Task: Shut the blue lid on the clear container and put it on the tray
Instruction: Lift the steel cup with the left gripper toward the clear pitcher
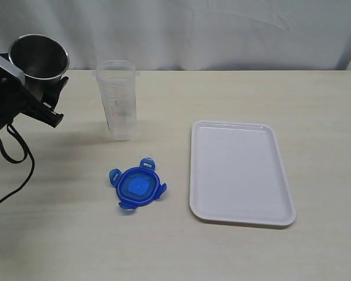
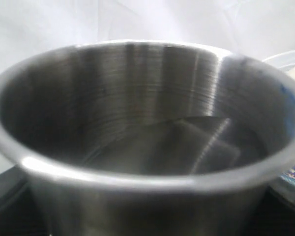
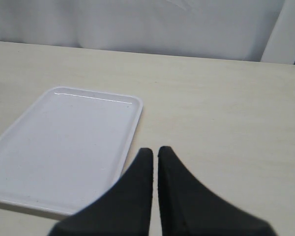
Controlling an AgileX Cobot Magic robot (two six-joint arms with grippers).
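Note:
The blue lid (image 1: 138,185) lies flat on the table, its snap flaps spread out, in front of the clear container (image 1: 118,99). The container stands upright and uncovered at the back, left of the white tray (image 1: 240,172). Neither gripper touches any of them. My left gripper (image 1: 42,88) is at the far left, raised, its jaws closed around a grey steel cup (image 1: 39,57). That cup (image 2: 137,123) fills the left wrist view. My right gripper (image 3: 155,150) is shut and holds nothing. It hovers over the table beside the tray (image 3: 64,142) and is outside the exterior view.
A white curtain hangs along the table's far edge. A black cable (image 1: 14,155) from the left arm loops over the table at the left.

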